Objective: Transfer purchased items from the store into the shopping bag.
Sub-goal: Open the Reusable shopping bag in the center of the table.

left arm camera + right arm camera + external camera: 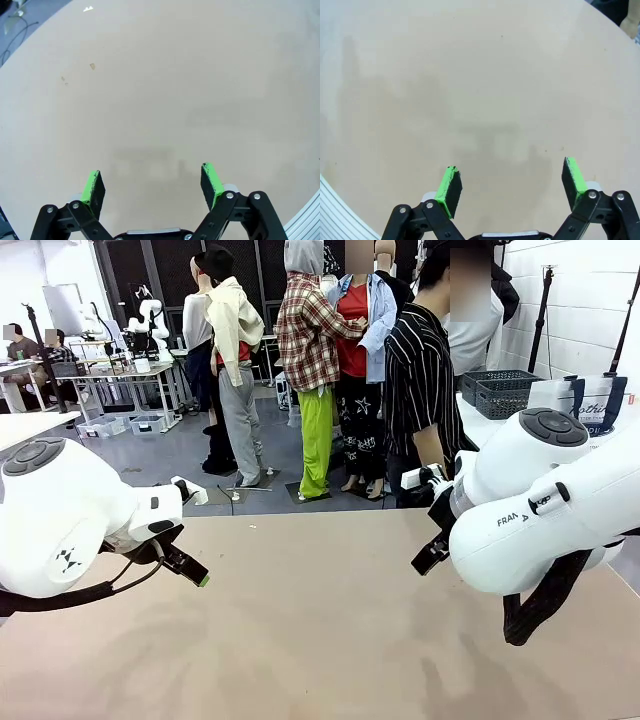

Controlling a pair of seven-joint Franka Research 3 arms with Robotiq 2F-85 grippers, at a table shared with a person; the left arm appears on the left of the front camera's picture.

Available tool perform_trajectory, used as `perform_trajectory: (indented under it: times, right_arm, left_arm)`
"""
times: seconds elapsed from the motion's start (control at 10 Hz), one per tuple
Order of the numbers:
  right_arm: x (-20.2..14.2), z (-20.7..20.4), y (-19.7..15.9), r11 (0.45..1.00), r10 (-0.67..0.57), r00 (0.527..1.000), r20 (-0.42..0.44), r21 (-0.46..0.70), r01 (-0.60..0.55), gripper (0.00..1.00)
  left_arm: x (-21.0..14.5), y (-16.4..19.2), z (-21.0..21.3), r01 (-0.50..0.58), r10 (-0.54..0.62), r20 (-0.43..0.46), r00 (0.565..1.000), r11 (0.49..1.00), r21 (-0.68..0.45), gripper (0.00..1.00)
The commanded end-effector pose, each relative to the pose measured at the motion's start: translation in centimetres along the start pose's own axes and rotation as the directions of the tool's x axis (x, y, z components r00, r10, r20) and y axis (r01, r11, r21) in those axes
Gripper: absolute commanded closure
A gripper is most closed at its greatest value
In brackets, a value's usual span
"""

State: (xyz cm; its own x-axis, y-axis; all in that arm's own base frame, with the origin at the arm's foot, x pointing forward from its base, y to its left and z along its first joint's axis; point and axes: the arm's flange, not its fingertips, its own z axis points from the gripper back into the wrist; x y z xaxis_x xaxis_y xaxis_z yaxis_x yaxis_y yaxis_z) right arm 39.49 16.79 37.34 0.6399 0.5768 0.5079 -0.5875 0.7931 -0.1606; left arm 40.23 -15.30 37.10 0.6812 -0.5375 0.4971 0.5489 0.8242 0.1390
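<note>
L gripper (pixel 152 182) & R gripper (pixel 512 185): jaws spread wide, nothing pinched, hovering low over table (pixel 320 640). We judge standby: basket (pixel 497 392) & shopping bag (pixel 592 405) sit far right, out of reach, behind R arm

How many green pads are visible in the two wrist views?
4: two pads on the left gripper, one per finger, and two pads on the right gripper, one per finger. Both grippers stand open, so none is hidden.

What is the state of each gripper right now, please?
Left gripper, black with green pads: open, holding nothing, over the beige table.
Right gripper, same build: open, holding nothing.
</note>
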Motion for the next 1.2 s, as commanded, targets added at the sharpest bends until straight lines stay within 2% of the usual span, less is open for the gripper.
perform_trajectory:
  times: [0.0, 0.1, 0.2, 0.3, 0.4, 0.5, 0.6, 0.7, 0.9, 1.0, 1.1]
  right_arm:
    - [1.6, 2.0, -1.3, 0.999, 0.011, 0.998, 0.065, -0.046, -0.008, 0.0]
    - [3.0, 4.6, -2.8, 0.994, 0.005, 0.992, 0.125, -0.107, 0.008, 0.0]
    - [4.1, 7.2, -5.3, 0.983, -0.024, 0.983, 0.183, -0.172, 0.056, 0.0]
    - [4.0, 10.3, -8.9, 0.966, -0.064, 0.97, 0.236, -0.231, 0.12, 0.0]
    - [2.9, 12.3, -12.5, 0.933, -0.16, 0.947, 0.28, -0.269, 0.237, 0.0]
    - [0.8, 13.9, -15.8, 0.904, -0.237, 0.917, 0.32, -0.274, 0.329, 0.0]
    - [-1.6, 14.9, -18.8, 0.871, -0.288, 0.893, 0.345, -0.292, 0.394, 0.0]
    - [-5.2, 16.5, -21.4, 0.813, -0.362, 0.862, 0.355, -0.331, 0.478, 0.0]
    - [-12.2, 16.6, -24.1, 0.699, -0.505, 0.786, 0.357, -0.364, 0.615, 0.0]
    - [-15.7, 16.8, -24.7, 0.639, -0.565, 0.734, 0.377, -0.363, 0.678, 0.0]
    - [-19.2, 17.5, -24.7, 0.576, -0.615, 0.663, 0.426, -0.332, 0.747, 0.0]
  left_arm:
    - [1.5, 2.1, 2.4, -0.02, 0.014, 0.077, 0.997, 0.997, 0.075, 0.0]
    - [2.5, 4.6, 5.6, -0.054, 0.032, 0.146, 0.989, 0.987, 0.152, 0.0]
    - [2.6, 7.4, 8.6, -0.087, 0.052, 0.187, 0.981, 0.98, 0.181, 0.0]
    - [1.3, 10.4, 11.4, -0.156, 0.114, 0.206, 0.972, 0.968, 0.198, 0.0]
    - [-1.0, 13.3, 13.1, -0.218, 0.169, 0.202, 0.965, 0.943, 0.253, 0.0]
    - [-4.1, 15.8, 14.2, -0.299, 0.25, 0.194, 0.949, 0.909, 0.289, 0.0]
    - [-7.4, 17.6, 14.9, -0.343, 0.296, 0.199, 0.934, 0.9, 0.271, 0.0]
    - [-10.9, 18.9, 15.2, -0.438, 0.39, 0.218, 0.895, 0.86, 0.261, 0.0]
    - [-16.3, 20.7, 16.0, -0.564, 0.512, 0.247, 0.823, 0.79, 0.241, 0.0]
    - [-18.1, 21.2, 15.9, -0.603, 0.553, 0.248, 0.796, 0.761, 0.239, 0.0]
    - [-19.5, 21.1, 15.7, -0.629, 0.578, 0.254, 0.775, 0.745, 0.222, 0.0]
